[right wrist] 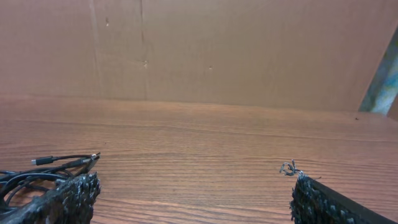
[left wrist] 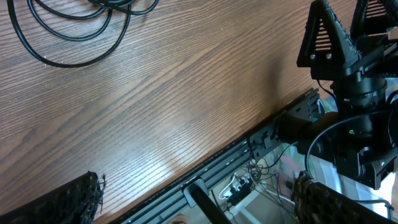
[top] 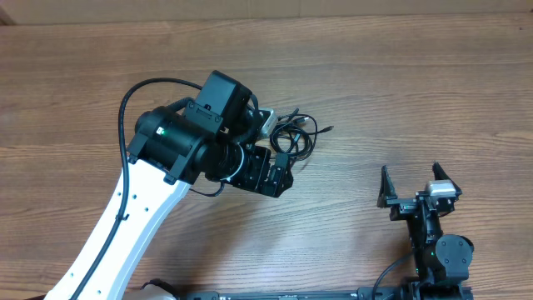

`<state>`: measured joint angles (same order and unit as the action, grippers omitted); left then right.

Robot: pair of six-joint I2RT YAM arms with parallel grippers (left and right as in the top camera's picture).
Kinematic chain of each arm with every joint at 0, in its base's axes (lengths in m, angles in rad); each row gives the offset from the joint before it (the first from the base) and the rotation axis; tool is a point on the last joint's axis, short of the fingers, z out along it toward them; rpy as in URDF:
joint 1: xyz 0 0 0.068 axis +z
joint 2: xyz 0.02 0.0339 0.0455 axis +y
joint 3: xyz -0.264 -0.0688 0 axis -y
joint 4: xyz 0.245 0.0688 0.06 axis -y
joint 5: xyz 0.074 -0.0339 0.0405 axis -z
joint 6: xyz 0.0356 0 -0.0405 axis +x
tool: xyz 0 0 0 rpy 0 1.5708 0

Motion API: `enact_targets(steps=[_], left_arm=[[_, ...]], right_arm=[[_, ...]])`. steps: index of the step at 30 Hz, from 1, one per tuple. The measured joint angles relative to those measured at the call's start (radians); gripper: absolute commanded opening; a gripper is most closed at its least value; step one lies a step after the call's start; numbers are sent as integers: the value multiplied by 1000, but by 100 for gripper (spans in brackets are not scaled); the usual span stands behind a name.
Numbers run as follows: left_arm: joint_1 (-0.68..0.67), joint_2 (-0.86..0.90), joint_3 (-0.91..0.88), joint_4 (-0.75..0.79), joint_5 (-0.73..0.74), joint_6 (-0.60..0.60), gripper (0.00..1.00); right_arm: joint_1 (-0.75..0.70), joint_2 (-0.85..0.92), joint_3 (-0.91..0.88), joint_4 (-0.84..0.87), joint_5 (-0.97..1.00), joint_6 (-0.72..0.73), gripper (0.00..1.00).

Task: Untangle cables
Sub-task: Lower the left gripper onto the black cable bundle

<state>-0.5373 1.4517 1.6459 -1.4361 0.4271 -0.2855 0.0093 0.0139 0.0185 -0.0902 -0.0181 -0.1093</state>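
Tangled black cables lie on the wooden surface just beside the left tool, wide open and empty (likely poised to grasp). The right tool, equally wide, sits well apart.

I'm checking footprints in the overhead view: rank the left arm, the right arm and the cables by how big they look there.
1. left arm: by far the largest, reaching from the bottom edge to mid-table.
2. right arm: smaller, and cut off by the frame's bottom edge.
3. cables: a small tangle beside the left arm's wrist.
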Motion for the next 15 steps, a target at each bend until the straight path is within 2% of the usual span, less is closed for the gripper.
enact_targets(steps=[15], left_arm=[[-95, 0, 0, 45, 0, 18, 100]], right_arm=[[0, 0, 0, 0, 0, 0, 100]])
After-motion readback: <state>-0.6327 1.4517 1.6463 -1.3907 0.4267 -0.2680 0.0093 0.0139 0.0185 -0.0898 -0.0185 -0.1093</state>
